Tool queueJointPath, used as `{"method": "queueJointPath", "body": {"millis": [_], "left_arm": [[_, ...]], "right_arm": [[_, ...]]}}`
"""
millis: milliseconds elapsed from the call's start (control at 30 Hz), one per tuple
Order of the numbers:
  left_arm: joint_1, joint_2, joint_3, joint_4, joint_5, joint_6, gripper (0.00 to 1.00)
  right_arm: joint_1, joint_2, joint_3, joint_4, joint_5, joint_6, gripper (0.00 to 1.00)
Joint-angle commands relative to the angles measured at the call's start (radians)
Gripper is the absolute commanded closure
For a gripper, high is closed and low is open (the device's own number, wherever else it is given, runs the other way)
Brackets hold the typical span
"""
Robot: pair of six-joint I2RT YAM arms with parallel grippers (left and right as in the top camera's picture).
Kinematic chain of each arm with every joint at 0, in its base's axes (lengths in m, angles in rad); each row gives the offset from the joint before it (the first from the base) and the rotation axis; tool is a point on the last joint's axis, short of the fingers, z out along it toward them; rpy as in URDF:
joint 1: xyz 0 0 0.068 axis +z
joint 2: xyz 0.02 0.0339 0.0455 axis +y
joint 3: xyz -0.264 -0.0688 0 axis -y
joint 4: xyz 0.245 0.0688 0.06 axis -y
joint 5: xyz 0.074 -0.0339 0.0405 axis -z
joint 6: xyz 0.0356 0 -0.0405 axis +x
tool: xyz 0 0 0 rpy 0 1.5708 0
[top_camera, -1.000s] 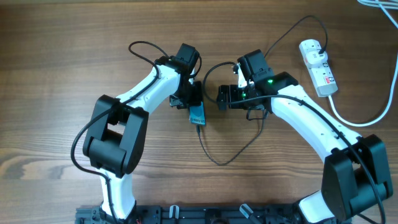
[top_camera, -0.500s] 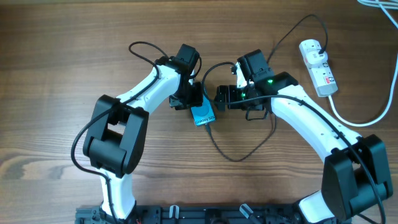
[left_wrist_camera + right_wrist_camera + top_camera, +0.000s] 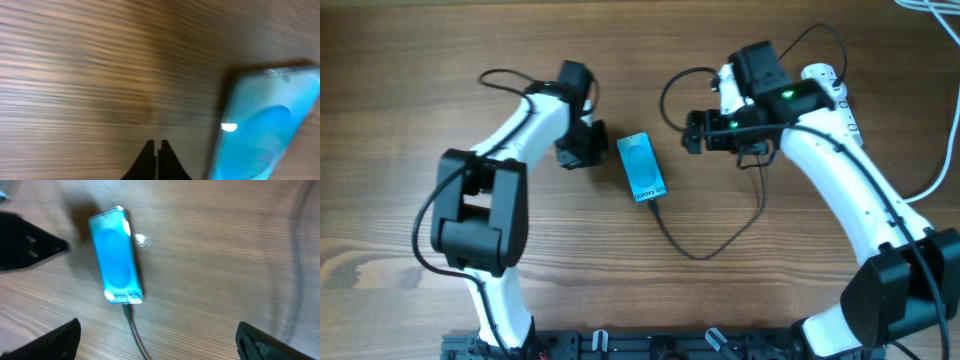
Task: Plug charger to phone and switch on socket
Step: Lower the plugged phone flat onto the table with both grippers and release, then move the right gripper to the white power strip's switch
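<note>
Bright, even light — both wrist views motion-blurred, with a glare spot on the phone.

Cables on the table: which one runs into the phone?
The thin black charger cable: its tip meets the lower end of the phone, and it loops away below it. The thick white cord lies apart at the far right, touching nothing of the phone.
</note>
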Motion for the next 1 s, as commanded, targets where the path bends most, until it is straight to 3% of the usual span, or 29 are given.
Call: {"method": "queueJointPath", "body": {"millis": [0,67,167,467,600,700,967], "left_arm": [[0.09,0.005,-0.005,-0.011,0.005,0.002,0.75],[0.132,0.005,-0.005,-0.016,0.005,0.002,0.31],[0.175,0.005,-0.005,-0.021,0.005,0.002,0.02],[0.19,0.005,-0.005,-0.02,0.005,0.002,0.0],[0.19,0.005,-0.005,-0.007,0.005,0.002,0.0],[0.19,0.005,-0.005,-0.005,0.005,0.002,0.0],[0.19,0.005,-0.005,-0.005,0.005,0.002,0.0]], "right_arm": [[-0.105,0.003,0.072,-0.119,0.116,-0.056,0.0],[-0.2,0.003,0.076,-0.169,0.172,-0.057,0.0],[-0.348,0.004,0.076,-0.183,0.174,-0.063,0.0],[-0.637,0.004,0.076,0.092,0.211,-0.08,0.02],[-0.686,0.015,0.075,0.224,0.299,-0.08,0.11],[-0.705,0.035,0.063,0.291,0.324,-0.082,0.0],[-0.713,0.254,0.056,0.356,0.331,-0.095,0.0]]}}
